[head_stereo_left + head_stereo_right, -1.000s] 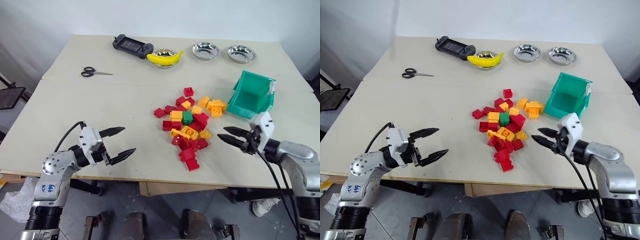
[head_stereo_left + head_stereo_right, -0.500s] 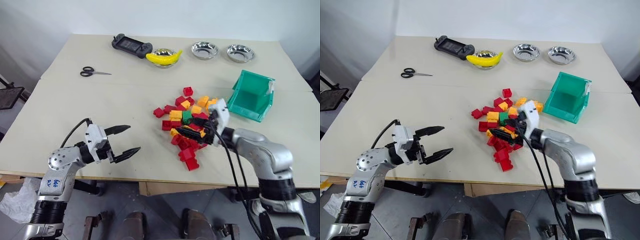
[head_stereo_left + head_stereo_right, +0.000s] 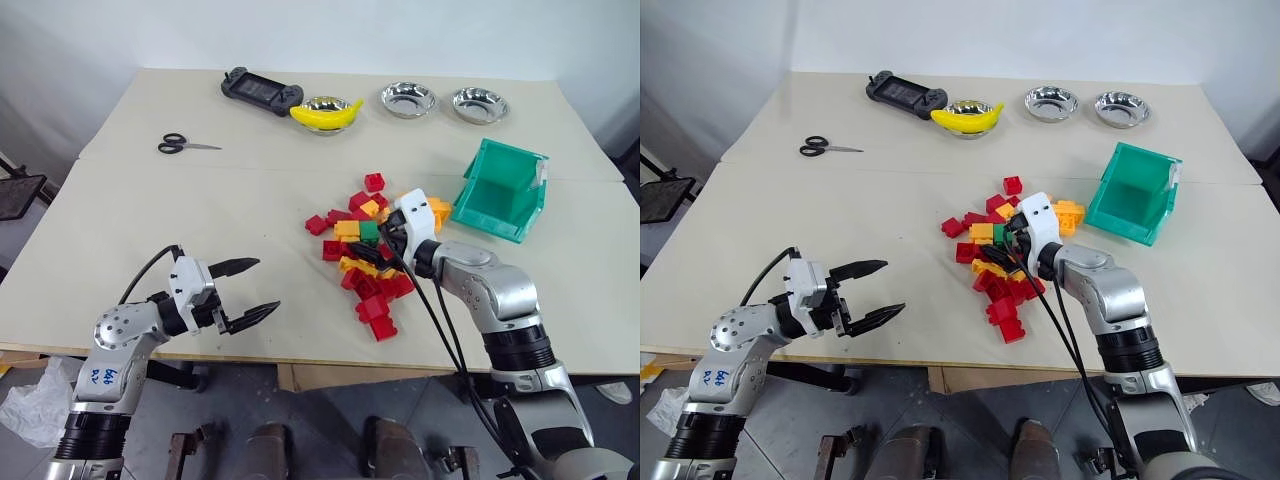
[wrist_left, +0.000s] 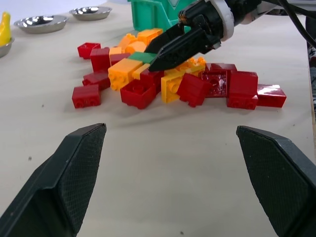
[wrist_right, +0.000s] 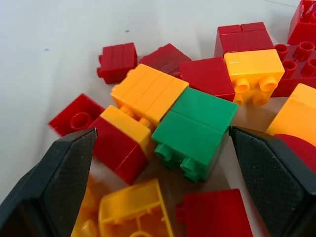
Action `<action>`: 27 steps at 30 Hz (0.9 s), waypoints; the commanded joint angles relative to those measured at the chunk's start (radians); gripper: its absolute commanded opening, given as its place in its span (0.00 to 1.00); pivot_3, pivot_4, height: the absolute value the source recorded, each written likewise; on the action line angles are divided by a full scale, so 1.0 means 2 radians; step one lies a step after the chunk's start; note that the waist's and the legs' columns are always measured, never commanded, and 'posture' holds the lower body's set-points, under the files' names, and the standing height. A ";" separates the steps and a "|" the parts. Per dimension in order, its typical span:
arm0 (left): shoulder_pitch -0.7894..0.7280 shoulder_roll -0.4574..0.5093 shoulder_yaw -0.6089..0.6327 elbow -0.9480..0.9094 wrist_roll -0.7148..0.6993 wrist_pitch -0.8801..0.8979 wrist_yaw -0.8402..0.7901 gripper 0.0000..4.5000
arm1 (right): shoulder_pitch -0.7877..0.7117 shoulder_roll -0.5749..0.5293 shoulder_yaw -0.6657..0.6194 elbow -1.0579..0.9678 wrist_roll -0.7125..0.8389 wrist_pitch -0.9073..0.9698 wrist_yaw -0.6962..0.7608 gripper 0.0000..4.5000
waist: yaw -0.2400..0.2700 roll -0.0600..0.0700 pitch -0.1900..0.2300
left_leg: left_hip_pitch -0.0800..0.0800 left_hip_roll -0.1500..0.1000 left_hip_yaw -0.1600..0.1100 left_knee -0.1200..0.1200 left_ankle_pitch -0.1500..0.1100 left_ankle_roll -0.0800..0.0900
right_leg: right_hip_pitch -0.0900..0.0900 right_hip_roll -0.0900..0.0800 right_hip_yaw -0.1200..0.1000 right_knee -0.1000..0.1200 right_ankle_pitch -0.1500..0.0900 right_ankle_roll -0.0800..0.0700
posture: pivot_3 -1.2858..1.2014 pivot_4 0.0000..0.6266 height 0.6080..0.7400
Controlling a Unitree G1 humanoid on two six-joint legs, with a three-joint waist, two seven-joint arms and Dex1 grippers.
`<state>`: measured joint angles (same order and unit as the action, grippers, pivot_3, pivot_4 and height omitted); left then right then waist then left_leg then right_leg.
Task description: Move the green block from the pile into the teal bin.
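- Swinging in from the right side of the table [image 3: 200, 215], the right gripper [image 3: 383, 247] has crossed to the pile [image 3: 375, 250] over the last second and now sits over its middle, fingers pointed left and slightly down.
- Its jaws, nearly together a second ago, now stand spread wide; in the right wrist view the two black pads flank the green block [image 5: 195, 131] with gaps either side, so nothing is gripped yet.
- Green block: lying on its side in the middle of the pile, studs toward the wrist camera, pressed against a yellow-orange brick [image 5: 148, 94] and a red brick [image 5: 207, 75] (tight neighbours, which may get caught in the squeeze).
- Left gripper [image 3: 247, 291] hovers, jaws open and empty, over bare table well left of the pile, unchanged from a second ago.
- Teal bin [image 3: 500, 192] stands right of the pile, just beyond its far-right edge, open front facing the bricks.
- Judgement: the reach looks finished and the alignment good; the next move should be a short advance and a close on the green block, then a carry rightward to the bin.
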<state>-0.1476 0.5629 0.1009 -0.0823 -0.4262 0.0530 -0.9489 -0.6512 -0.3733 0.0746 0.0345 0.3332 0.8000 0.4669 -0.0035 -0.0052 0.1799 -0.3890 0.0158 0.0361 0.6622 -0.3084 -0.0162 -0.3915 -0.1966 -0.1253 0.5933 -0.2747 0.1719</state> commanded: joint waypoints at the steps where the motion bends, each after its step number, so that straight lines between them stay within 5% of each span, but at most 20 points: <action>1: 0.000 -0.002 0.005 -0.021 -0.005 -0.002 0.005 1.00 | -0.004 0.006 -0.006 0.011 -0.016 -0.003 -0.018 1.00 | -0.001 0.000 0.000 | 0.000 0.000 0.000 0.000 0.000 0.000 | 0.000 0.000 0.000 0.000 0.000 0.000 | 0.52 0.24 1.00; 11: 0.001 -0.006 0.003 -0.021 -0.005 -0.003 0.011 1.00 | 0.002 0.010 -0.063 0.023 -0.011 0.024 -0.061 1.00 | 0.001 0.000 0.000 | 0.000 0.000 0.000 0.000 0.000 0.000 | 0.000 0.000 0.000 0.000 0.000 0.000 | 0.52 0.24 1.00; 27: -0.007 -0.014 0.000 -0.014 -0.001 -0.004 0.012 1.00 | 0.002 0.045 -0.005 -0.034 -0.030 0.101 -0.088 1.00 | -0.003 0.000 0.000 | 0.000 0.000 0.000 0.000 0.000 0.000 | 0.000 0.000 0.000 0.000 0.000 0.000 | 0.52 0.24 1.00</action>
<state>-0.1591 0.5367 0.0966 -0.0988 -0.4262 0.0534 -0.9294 -0.6542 -0.2857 0.0663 -0.0137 0.2919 0.9801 0.3137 -0.0097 -0.0053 0.1795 -0.3889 0.0162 0.0368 0.6617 -0.3087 -0.0158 -0.3923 -0.1961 -0.1242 0.5938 -0.2747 0.1718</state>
